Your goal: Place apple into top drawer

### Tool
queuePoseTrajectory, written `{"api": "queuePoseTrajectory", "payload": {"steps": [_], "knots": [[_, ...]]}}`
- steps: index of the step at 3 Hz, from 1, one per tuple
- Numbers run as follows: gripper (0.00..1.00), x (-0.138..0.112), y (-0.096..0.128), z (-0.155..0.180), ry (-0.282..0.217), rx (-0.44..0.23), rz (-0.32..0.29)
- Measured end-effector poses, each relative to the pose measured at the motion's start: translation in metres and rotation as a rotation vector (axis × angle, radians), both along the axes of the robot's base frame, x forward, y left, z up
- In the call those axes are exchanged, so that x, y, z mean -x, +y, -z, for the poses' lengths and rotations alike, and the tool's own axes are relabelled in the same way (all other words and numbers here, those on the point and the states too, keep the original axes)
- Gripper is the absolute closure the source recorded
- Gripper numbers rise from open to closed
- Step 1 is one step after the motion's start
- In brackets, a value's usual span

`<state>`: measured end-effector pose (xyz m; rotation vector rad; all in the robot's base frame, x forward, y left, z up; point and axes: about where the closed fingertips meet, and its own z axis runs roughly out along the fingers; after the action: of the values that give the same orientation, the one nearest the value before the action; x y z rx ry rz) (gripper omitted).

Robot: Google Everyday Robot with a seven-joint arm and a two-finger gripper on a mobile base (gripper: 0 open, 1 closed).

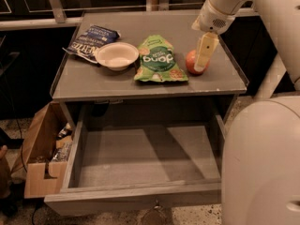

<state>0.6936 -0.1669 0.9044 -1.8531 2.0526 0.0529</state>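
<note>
The cabinet top (93, 81) bears, from 9 to 3 o'clock, a chip bag (91, 39), bowl (116, 55), pouch (159, 60) and the apple (190, 62), which sits near the right edge. The gripper (202, 63) hangs at the apple's 3 o'clock, seemingly touching it; whether it grips I cannot tell. The drawer (140, 161) stands open at 6 o'clock, with a carton (40, 172) at its 9 o'clock.

pincer (201, 65) at apple (190, 63), green bag (158, 60) just left, top drawer (145, 158) open below

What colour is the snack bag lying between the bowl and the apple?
The bag is green, camera view; the claw is at the apple.
</note>
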Motion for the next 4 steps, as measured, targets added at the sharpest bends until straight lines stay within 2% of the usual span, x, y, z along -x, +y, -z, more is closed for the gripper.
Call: {"api": "queuePoseTrajectory", "payload": {"steps": [2, 4], "knots": [[0.00, -0.003, -0.025, 0.028, 0.043, -0.009, 0.052], [0.00, -0.006, -0.030, 0.032, 0.057, -0.004, 0.059]]}}
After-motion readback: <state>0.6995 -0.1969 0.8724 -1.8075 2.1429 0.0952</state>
